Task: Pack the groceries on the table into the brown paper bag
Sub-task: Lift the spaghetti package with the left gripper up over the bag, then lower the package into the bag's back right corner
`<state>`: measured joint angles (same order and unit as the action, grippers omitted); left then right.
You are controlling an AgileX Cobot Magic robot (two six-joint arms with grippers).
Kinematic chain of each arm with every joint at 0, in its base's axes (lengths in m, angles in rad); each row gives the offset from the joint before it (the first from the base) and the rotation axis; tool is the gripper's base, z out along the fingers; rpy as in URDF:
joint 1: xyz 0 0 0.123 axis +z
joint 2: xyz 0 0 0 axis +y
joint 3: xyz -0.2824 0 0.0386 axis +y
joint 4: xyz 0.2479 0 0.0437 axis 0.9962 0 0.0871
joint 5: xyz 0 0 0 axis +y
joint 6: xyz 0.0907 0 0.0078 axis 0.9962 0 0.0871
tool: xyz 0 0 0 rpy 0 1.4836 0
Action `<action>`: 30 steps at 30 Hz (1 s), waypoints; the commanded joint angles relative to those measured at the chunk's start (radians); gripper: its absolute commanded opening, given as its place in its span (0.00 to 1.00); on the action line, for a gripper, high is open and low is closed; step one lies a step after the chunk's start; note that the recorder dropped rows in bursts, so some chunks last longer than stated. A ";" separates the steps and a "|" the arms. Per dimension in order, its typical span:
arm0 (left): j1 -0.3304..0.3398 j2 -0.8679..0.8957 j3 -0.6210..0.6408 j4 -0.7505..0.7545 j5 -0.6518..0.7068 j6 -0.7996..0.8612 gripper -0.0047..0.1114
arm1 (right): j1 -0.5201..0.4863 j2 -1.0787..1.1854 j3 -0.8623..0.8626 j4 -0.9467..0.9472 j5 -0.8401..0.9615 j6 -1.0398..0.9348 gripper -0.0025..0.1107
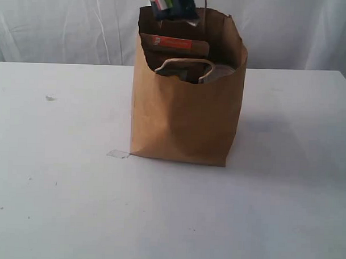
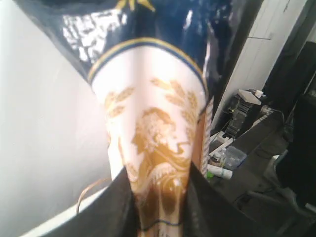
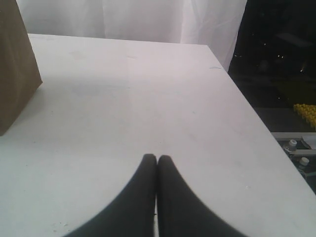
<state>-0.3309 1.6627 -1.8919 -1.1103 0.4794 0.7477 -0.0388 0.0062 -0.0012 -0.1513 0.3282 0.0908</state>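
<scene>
The brown paper bag (image 1: 185,118) stands upright mid-table (image 1: 57,188), one loop handle (image 1: 184,63) drooping over its front rim. Inside it leans the brown pouch with orange label (image 1: 175,44). The spaghetti packet (image 1: 173,4) is in the air over the bag's mouth. My left gripper (image 2: 158,173) is opening around that packet (image 2: 153,113), whose white middle bears a gold print. My right gripper (image 3: 157,157) is shut on nothing, low over the bare table (image 3: 148,89), off to one side of the bag (image 3: 15,64). The jar, bottle and tin are hidden.
A scrap of tape (image 1: 118,154) lies at the bag's front left corner, and a small scuff (image 1: 50,98) marks the far left. White curtains hang behind. The right wrist view shows the table's edge (image 3: 247,103) with dark floor and clutter beyond.
</scene>
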 commanded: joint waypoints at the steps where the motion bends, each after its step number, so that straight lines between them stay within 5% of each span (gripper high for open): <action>1: -0.096 0.002 -0.015 -0.122 -0.089 0.291 0.04 | -0.004 -0.006 0.001 0.000 -0.010 -0.005 0.02; 7: -0.220 0.002 -0.015 -0.122 -0.295 0.548 0.04 | -0.004 -0.006 0.001 0.000 -0.010 -0.005 0.02; 20: -0.282 0.082 -0.005 -0.087 -0.445 0.569 0.04 | -0.004 -0.006 0.001 0.000 -0.010 -0.005 0.02; 28: -0.379 0.082 0.122 -0.055 -0.733 0.569 0.04 | -0.004 -0.006 0.001 0.000 -0.010 -0.005 0.02; 30: -0.379 0.084 0.148 -0.055 -0.713 0.569 0.04 | -0.004 -0.006 0.001 0.000 -0.010 -0.005 0.02</action>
<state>-0.7048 1.7728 -1.7529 -1.1574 -0.2059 1.3134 -0.0388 0.0062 -0.0012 -0.1513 0.3282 0.0908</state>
